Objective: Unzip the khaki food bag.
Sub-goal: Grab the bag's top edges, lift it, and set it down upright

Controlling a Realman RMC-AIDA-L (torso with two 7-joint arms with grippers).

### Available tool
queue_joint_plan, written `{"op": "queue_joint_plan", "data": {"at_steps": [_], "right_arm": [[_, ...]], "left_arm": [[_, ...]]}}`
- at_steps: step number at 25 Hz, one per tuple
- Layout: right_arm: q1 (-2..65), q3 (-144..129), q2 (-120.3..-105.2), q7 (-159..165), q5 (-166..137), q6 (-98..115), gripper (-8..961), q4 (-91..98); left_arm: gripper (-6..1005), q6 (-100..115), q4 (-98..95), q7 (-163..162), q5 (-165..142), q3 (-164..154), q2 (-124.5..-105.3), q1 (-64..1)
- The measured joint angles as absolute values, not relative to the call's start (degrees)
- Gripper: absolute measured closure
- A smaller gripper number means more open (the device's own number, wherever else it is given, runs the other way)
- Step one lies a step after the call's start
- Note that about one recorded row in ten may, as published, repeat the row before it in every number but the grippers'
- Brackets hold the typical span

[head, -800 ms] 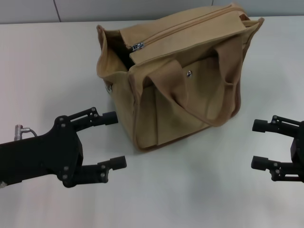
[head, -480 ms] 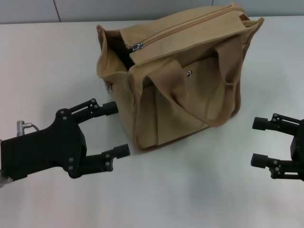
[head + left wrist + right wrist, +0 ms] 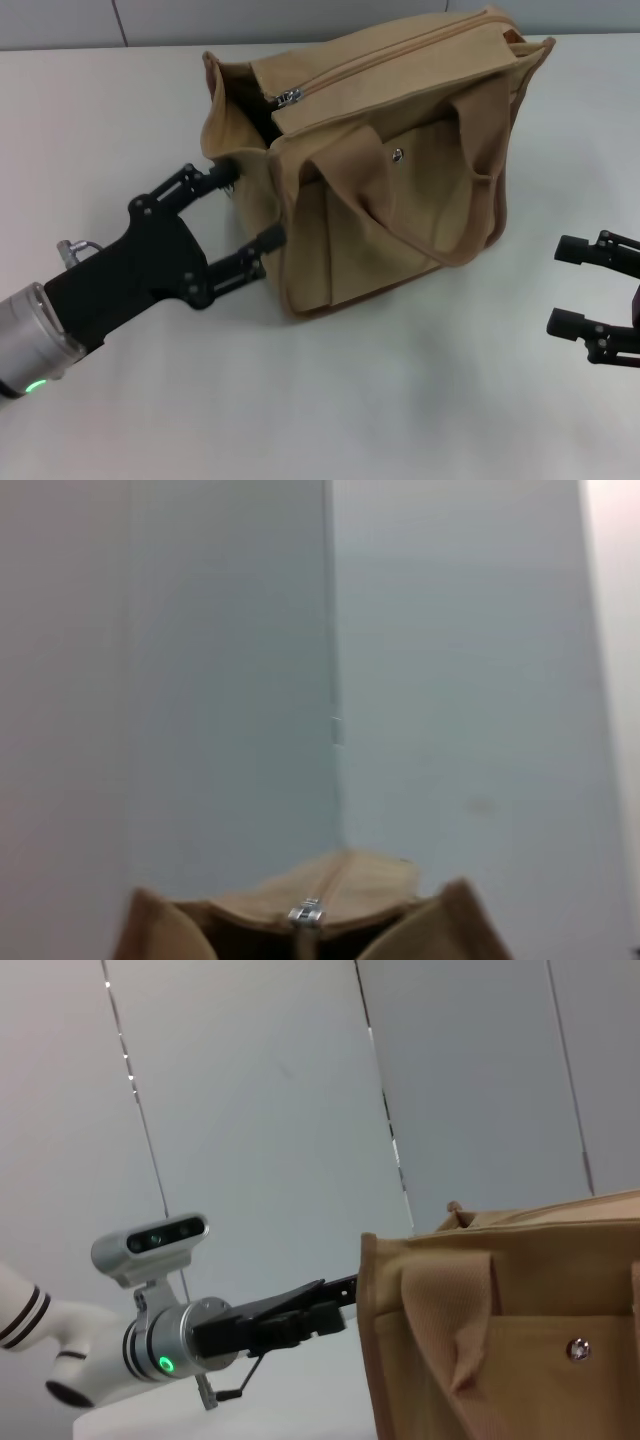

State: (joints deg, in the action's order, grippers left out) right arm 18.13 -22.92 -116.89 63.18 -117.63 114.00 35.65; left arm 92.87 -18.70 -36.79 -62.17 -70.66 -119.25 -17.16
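Observation:
The khaki food bag [image 3: 400, 170] stands on the white table, a tan canvas tote with brown piping, two wide handles and a front pocket snap [image 3: 398, 154]. Its top zipper is closed along most of its length, with the silver pull [image 3: 290, 97] near the bag's left end, where the mouth gapes a little. My left gripper [image 3: 248, 208] is open, its fingertips at the outside of the bag's left end wall. The left wrist view shows the bag's top and pull [image 3: 305, 915]. My right gripper [image 3: 565, 285] is open and empty, to the right of the bag and apart from it.
The white table [image 3: 400, 400] runs to a grey wall at the back. The right wrist view shows the bag's front [image 3: 520, 1340] and my left arm [image 3: 180, 1345] beyond it.
My left gripper has moved forward and right, from open table to the bag's left end, which it now reaches from outside. My right gripper has drawn back a little to the right.

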Motion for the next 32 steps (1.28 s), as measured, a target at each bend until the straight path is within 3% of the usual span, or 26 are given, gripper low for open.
{"op": "queue_joint_plan", "data": {"at_steps": [8, 16, 32], "right_arm": [[18.0, -22.2, -117.29, 63.1, -117.6, 113.6, 110, 35.3], [17.6, -20.5, -117.43, 63.0, -117.6, 113.5, 110, 35.3], [17.7, -18.2, -117.51, 63.0, -117.6, 113.5, 110, 35.0]], "left_arm": [[226, 89.7, -16.5, -32.9, -46.5, -87.5, -119.27, -18.9], [256, 92.3, -17.3, -32.7, -43.7, -88.3, -119.12, -15.4], [316, 76.2, -24.0, -30.2, -23.8, -109.5, -119.24, -17.4]]}}
